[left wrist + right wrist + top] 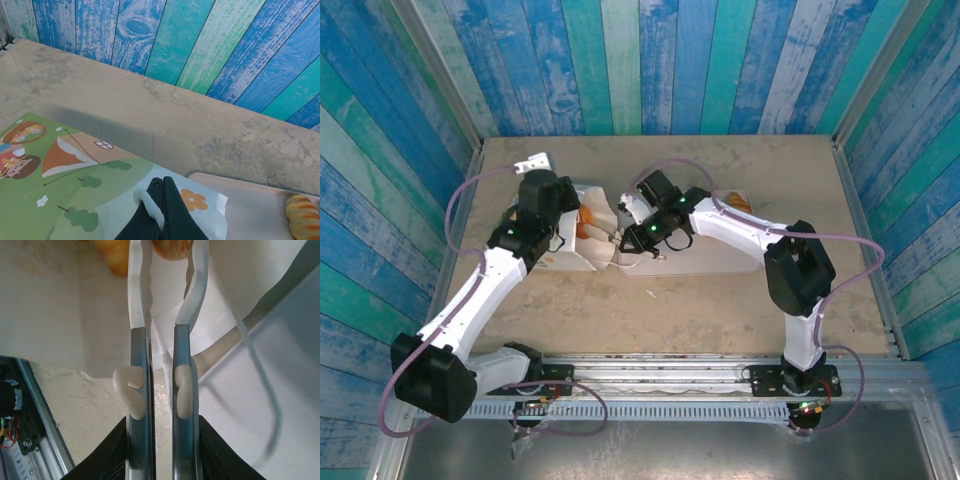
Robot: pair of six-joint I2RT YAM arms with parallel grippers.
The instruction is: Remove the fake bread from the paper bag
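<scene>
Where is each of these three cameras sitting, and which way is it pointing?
Top external: above and behind the arms, looking down on the table; both arms show.
Left wrist: on the left pincer, raised, facing the back wall across the paper bag; its shut fingers show.
Right wrist: on the right pincer, pointing into the bag at fake bread; its fingers show.
Shared: all three catch the bag.

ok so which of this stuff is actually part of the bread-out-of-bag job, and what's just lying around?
Job:
- paper bag, edge pinched by the left tool
- fake bread, one piece held in the right tool
- another pastry, already out of the bag

Lying about:
- pale pink tray under that pastry, not named in the task
- small white object, too small to identify
</scene>
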